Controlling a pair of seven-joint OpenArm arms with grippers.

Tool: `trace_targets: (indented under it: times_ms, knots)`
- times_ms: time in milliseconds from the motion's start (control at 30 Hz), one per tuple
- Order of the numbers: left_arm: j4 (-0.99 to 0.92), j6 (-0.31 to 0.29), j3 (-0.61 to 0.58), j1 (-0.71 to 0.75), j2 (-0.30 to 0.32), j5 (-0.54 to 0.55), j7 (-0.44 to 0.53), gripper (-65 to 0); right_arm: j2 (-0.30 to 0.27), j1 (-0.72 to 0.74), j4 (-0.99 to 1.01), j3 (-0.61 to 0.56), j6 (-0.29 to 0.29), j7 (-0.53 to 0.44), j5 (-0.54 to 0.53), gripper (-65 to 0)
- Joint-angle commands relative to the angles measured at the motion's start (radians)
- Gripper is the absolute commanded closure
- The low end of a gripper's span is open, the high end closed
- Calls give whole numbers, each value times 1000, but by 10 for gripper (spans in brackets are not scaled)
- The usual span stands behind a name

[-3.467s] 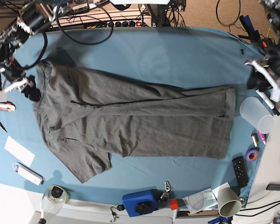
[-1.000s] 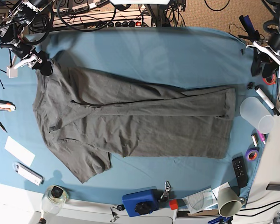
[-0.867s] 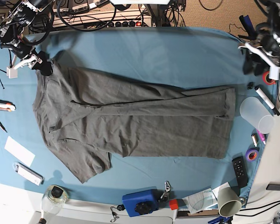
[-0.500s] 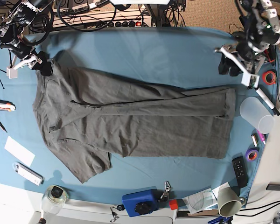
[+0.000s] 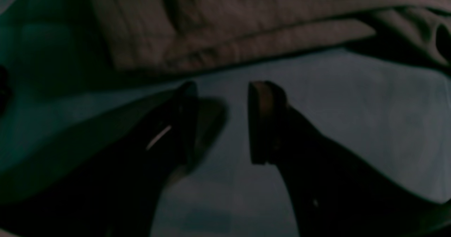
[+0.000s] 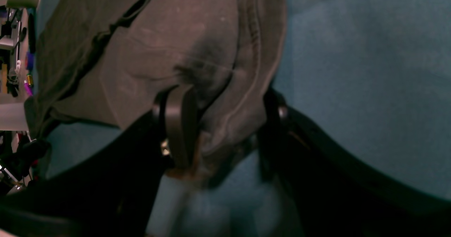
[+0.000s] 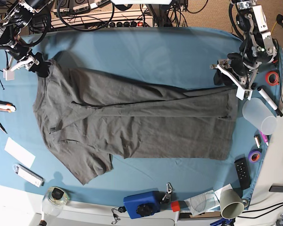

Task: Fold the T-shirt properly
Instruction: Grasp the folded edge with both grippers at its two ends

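The dark grey T-shirt (image 7: 141, 117) lies flat across the blue table cloth (image 7: 170, 52), its upper part folded down along the middle. My right gripper (image 7: 40, 68) sits at the shirt's upper left corner. In the right wrist view that gripper (image 6: 225, 124) is open, its fingers (image 6: 176, 124) straddling a bunched edge of the shirt (image 6: 158, 36). My left gripper (image 7: 225, 75) hovers just beyond the shirt's upper right corner. Seen from the left wrist, it (image 5: 223, 124) is open over bare cloth with nothing between the fingers, and the shirt's hem (image 5: 211, 25) lies just ahead.
A clear plastic cup (image 7: 259, 115), a marker (image 7: 270, 101) and an orange tape roll (image 7: 272, 77) lie by the right edge. A remote (image 7: 243, 172), blue box (image 7: 142, 203), paper cup (image 7: 231, 202) and glass jar (image 7: 56, 197) line the front. Red-handled pliers (image 7: 2, 108) lie far left.
My left arm has swung in from the table's right edge to the shirt's upper right corner. The right arm has shifted a little and its gripper has opened wider; the shirt has stayed still.
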State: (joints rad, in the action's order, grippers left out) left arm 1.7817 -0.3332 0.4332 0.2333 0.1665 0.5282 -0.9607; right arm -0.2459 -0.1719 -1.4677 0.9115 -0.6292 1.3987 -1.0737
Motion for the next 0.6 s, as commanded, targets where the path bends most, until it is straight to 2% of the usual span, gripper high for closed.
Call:
trace_targets:
  times_ms: [0, 133, 267, 567]
  knots:
    - [8, 2, 3, -23, 8, -5, 21, -241, -20, 5, -13, 5, -6, -14, -25, -285]
    - [-61, 1, 3, -57, 9, -20, 72, -241, -20, 6, -13, 5, -6, -17, -27, -285]
    - [-119, 0, 3, -93, 8, -2, 67, -241, -20, 6, -13, 5, -7, -23, -36, -285]
    - [-119, 1, 4, -126, 8, 27, 53, -241, -20, 6, -13, 5, -10, -28, -36, -285]
